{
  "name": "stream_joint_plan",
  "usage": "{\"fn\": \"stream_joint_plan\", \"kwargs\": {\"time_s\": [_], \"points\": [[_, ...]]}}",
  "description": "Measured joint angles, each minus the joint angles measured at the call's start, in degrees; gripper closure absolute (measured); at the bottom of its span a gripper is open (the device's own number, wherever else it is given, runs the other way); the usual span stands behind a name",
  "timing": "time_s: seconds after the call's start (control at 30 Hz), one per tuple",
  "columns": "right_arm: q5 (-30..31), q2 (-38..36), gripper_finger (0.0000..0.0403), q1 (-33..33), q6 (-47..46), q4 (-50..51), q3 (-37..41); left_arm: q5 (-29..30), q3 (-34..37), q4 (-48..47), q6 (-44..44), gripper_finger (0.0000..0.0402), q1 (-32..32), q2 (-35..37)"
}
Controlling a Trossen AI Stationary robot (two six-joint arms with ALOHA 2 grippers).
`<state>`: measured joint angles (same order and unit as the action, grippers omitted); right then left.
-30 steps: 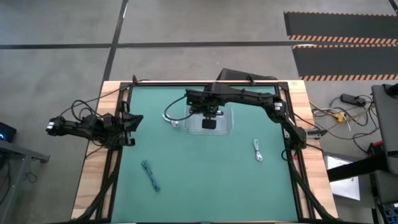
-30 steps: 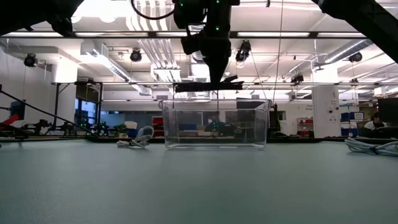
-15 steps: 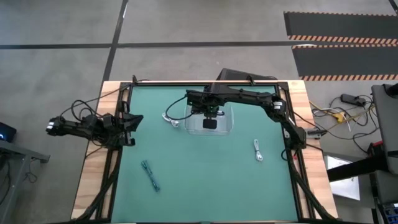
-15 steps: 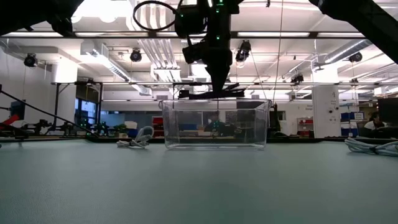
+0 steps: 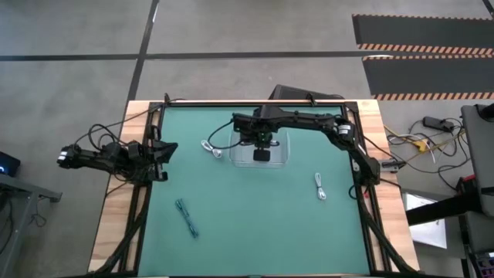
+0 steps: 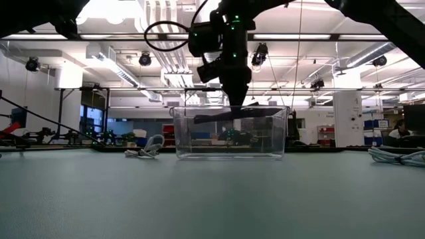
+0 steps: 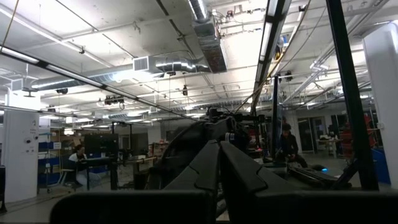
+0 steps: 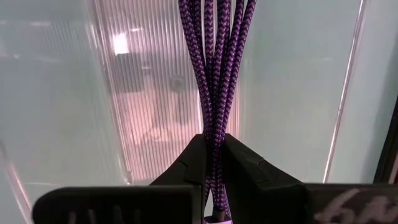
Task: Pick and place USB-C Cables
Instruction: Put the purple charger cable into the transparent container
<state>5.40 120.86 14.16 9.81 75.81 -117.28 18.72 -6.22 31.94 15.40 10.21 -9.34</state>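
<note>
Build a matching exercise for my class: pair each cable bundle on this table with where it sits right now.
Column one:
1. dark braided cable
2. white cable
3. teal-grey cable
4. second white cable

Column two:
A. just outside the clear bin, on the left arm's side
B. on the mat near the right arm's base
C. held by the right gripper in the clear bin
D. on the mat's near left part

Pairs: 1-C, 2-B, 3-D, 4-A

A green table mat [image 5: 247,216] covered the tabletop, framed by a pale wooden border [image 5: 116,201]. Directly beneath the closed jaws of the reaching arm stood a clear plastic bin [image 6: 230,133]. Beyond the table lay grey concrete floor [image 5: 77,46] with hazard-striped black mats [image 5: 421,31]. Ceiling ducts [image 7: 205,31] ran overhead.
</note>
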Motion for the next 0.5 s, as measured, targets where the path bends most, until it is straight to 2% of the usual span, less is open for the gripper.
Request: {"fn": "stream_joint_plan", "kwargs": {"time_s": [0.23, 0.5], "points": [[-2.6, 0.0, 0.0380, 0.5, 0.0, -1.8, 0.2, 0.0, 0.0, -0.2, 0.0, 0.0402, 0.0, 0.0], [-2.7, 0.0, 0.0380, 0.5, 0.1, -3.5, 1.3, 0.0, 0.0, -0.5, 0.0, 0.0402, 0.0, 0.0]]}}
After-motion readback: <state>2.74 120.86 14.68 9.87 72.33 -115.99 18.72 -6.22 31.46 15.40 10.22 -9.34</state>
